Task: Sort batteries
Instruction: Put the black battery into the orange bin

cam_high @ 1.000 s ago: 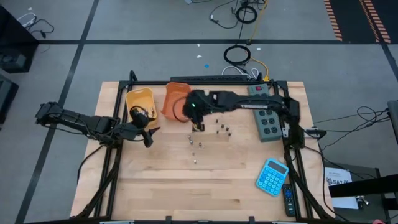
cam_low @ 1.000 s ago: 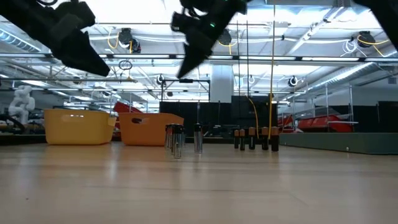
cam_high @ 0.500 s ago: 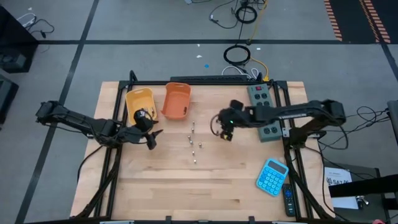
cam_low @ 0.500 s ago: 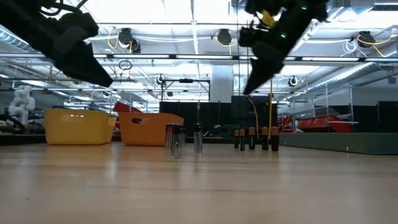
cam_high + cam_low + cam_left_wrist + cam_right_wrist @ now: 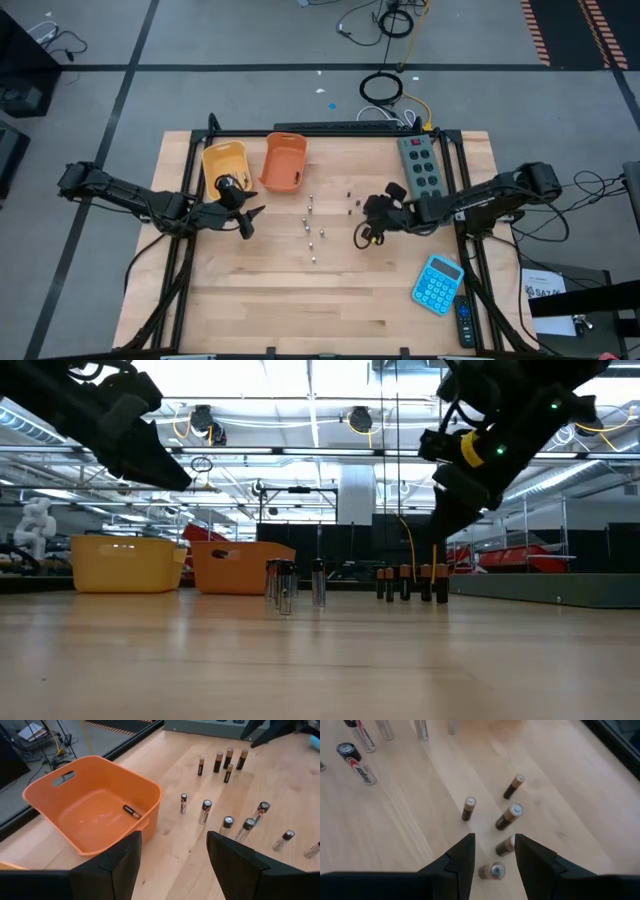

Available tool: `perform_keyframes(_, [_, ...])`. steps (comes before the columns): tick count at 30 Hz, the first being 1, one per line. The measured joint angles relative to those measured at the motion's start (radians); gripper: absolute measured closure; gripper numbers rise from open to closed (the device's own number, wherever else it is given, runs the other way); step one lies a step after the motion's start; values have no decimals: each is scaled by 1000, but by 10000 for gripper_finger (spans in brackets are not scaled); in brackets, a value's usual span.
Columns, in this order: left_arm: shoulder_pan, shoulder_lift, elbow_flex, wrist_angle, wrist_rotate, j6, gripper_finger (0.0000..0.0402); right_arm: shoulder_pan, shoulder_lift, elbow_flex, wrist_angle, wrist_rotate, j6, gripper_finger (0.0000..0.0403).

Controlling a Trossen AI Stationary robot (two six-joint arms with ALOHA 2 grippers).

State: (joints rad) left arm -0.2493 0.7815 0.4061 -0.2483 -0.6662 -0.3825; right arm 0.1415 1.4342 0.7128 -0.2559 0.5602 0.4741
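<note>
We see the right gripper (image 5: 366, 236) has swung from the orange plastic bin (image 5: 283, 162) to above the dark copper-topped batteries (image 5: 511, 815); fingers part-open, empty. Left gripper (image 5: 246, 222) open, empty, barely moved. Silvery-grey cylinder batteries (image 5: 227, 826) stand upright mid-table; one dark battery (image 5: 132, 811) lies flat in the bin, apparently.

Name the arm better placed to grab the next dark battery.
Probably the right: its open gripper hovers beside the dark batteries. The left gripper waits near the orange bin.
</note>
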Motion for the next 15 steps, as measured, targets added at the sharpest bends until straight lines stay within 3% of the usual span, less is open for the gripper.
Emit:
perform_keyframes(9, [0,0,0,0,2,4,167,77,5,-76,32,160,173,274])
perform_keyframes(15, [0,0,0,-3,2,6,167,91,12,-139,184,173,220,274])
